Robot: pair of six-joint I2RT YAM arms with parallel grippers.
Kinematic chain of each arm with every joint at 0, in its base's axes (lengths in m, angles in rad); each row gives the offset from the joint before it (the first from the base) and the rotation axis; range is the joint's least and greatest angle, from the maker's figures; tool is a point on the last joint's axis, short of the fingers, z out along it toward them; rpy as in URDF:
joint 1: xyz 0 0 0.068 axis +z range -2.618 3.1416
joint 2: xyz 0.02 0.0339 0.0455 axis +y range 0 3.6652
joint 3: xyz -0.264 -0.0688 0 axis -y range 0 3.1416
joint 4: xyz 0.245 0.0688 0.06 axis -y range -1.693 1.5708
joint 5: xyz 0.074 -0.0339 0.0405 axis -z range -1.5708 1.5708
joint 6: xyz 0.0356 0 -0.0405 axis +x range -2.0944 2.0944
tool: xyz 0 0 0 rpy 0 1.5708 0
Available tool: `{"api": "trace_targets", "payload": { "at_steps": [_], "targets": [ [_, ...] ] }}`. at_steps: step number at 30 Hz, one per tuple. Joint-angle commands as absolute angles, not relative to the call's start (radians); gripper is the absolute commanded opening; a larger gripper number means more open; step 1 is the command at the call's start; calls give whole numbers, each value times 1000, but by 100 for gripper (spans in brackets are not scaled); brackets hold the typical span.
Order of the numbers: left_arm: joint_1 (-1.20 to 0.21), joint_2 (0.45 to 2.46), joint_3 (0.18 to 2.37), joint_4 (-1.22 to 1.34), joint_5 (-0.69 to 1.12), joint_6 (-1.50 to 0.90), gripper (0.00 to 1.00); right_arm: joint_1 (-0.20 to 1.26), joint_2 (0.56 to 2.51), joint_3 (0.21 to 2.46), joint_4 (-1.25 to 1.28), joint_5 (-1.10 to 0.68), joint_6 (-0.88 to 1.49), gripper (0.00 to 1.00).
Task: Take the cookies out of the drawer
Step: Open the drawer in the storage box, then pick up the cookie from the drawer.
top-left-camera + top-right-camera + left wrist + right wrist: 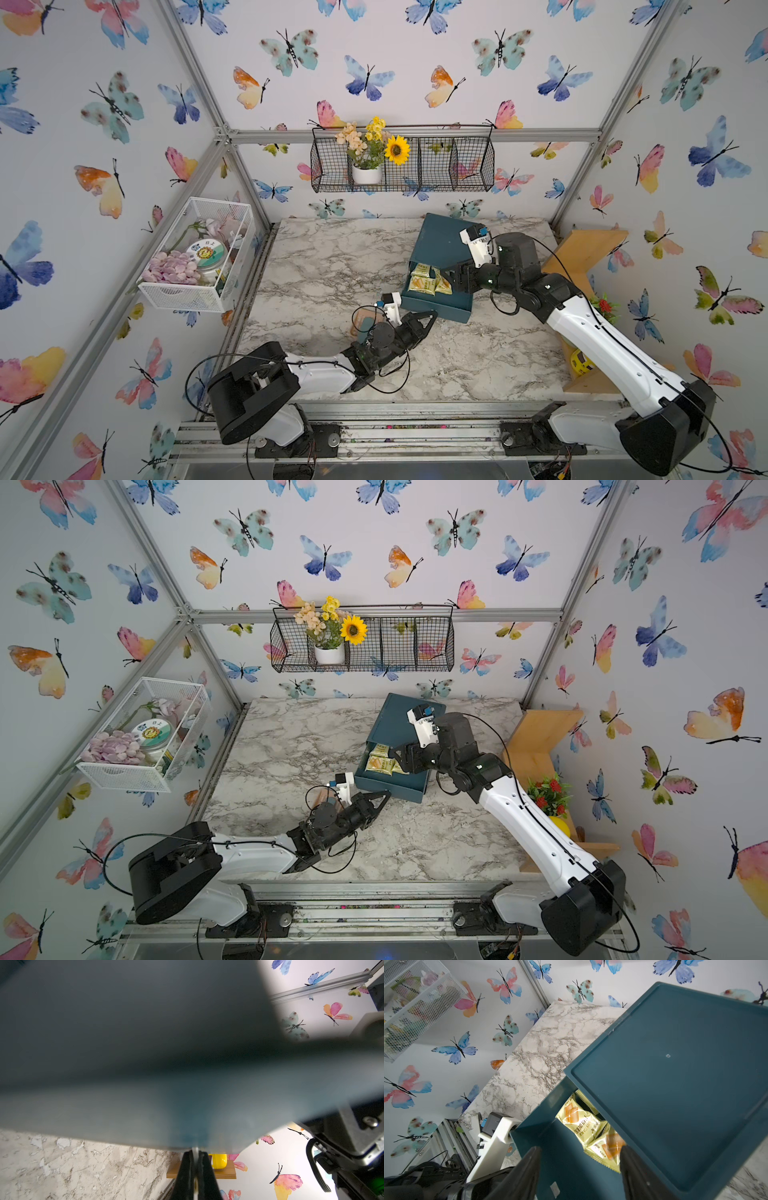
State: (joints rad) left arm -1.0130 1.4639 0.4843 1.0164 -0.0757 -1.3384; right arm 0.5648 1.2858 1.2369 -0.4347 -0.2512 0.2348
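Marble bench (332,257), drawer (434,309) at 1 o'clock: left hand (432,314) shut at its front; right hand (579,1148) half open, empty, above cookies (424,282).

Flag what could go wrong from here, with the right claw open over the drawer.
1. The cookies overlap and lie partly under the cabinet; the open right claw may pinch two packets or snag that edge.
2. The left claw, shut at the front of the drawer, looks like the only thing steadying it; a slip could let the cabinet shift.
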Motion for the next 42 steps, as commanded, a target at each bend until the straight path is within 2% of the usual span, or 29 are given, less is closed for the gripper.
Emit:
{"api": "trace_targets", "payload": {
  "at_steps": [1, 8, 18, 27, 42],
  "targets": [
    [-1036, 1428, 465, 1026, -95, -1318, 0, 618, 1310, 1292, -530, -122, 221, 65],
    [-1058, 1389, 455, 1009, -123, -1285, 0, 745, 1355, 1345, -606, 28, 291, 65],
    [-1089, 1353, 421, 999, -148, -1283, 0, 871, 1425, 1346, -633, 276, 565, 61],
    [-1092, 1361, 399, 1028, -157, -1290, 0, 885, 1494, 1371, -743, 450, 732, 60],
    [-1091, 1382, 400, 1028, -154, -1298, 0, 888, 1558, 1344, -660, 523, 774, 58]
  ]
}}
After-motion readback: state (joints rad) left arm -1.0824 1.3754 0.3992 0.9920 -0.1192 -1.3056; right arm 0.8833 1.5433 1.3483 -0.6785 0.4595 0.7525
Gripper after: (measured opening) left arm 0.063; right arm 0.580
